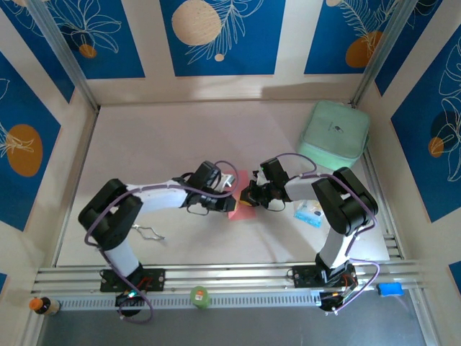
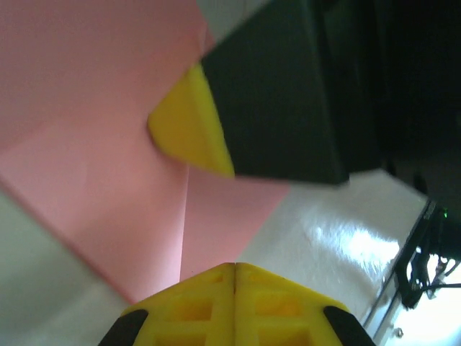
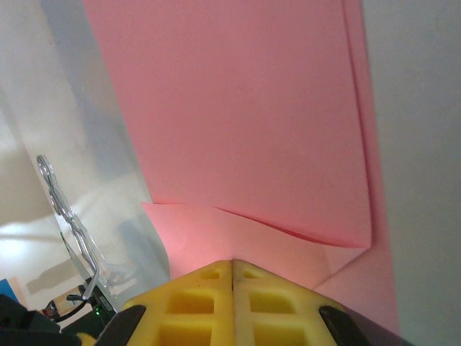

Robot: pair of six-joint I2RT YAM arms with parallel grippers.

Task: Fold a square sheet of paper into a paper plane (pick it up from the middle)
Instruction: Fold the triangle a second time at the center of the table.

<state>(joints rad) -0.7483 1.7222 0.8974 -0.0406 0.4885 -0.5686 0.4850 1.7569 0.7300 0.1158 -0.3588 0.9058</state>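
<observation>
Square sheet of paper (image 1: pixel 238 207), partly folded, lies flat mid-table (image 1: pixel 166 144), directly between the two grippers. Left gripper (image 2: pixel 234 288): jaws fully closed, tips raised near one corner of the sheet, nothing visibly pinched. Right gripper (image 3: pixel 232 285): also closed, tips on a folded flap, pressing the sheet opposite the left.

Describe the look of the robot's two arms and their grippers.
The left arm and right arm have white links and black joints, with a purple cable looped along each. The left gripper and right gripper have yellow fingers with square recesses.
</observation>
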